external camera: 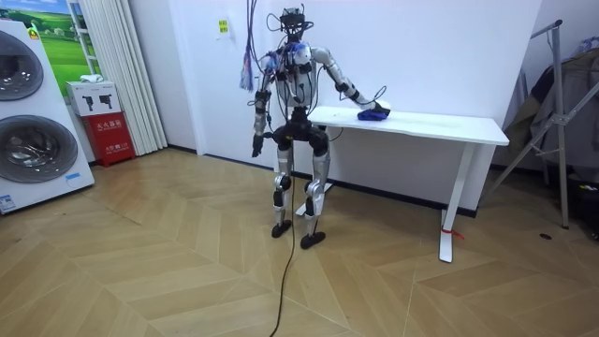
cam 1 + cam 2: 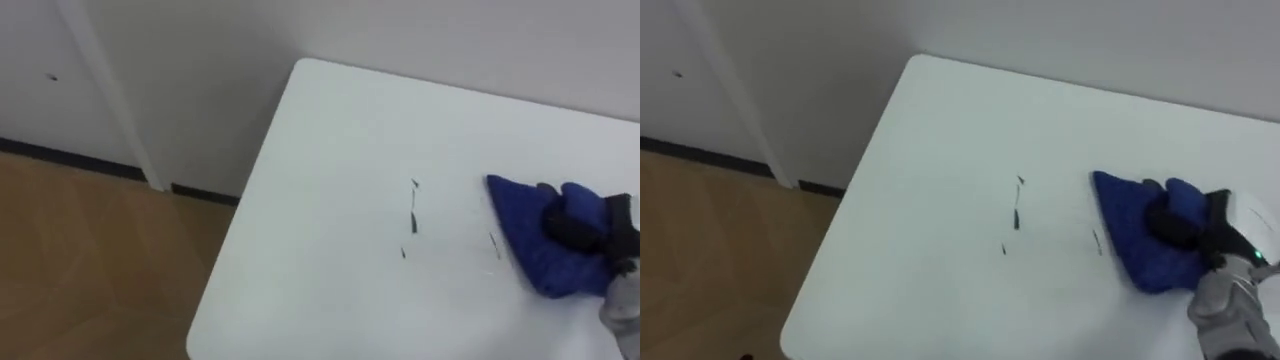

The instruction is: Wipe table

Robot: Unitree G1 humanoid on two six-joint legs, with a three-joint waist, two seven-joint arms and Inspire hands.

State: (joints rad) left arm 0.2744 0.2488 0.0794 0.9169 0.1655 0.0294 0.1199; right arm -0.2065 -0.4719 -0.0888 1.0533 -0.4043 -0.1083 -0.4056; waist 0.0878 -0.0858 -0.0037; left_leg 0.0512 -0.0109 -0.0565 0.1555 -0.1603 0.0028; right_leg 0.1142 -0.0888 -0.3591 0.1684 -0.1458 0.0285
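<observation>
blue cloth (image 2: 528, 228): on white table (image 2: 330, 140), toward its right side, bunched under right hand (image 2: 578, 226), fingers curled into it. dark marks (image 2: 413, 215): just left of cloth, unwiped. left hand (image 1: 255, 145): hanging idle. likely risks: loose hold shedding cloth mid-stroke; light pressure smearing marks.

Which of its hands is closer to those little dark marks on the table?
Right. The right hand rests on the blue cloth, just to the right of the dark marks on the table. The left hand hangs at the robot's side, off the table.
</observation>
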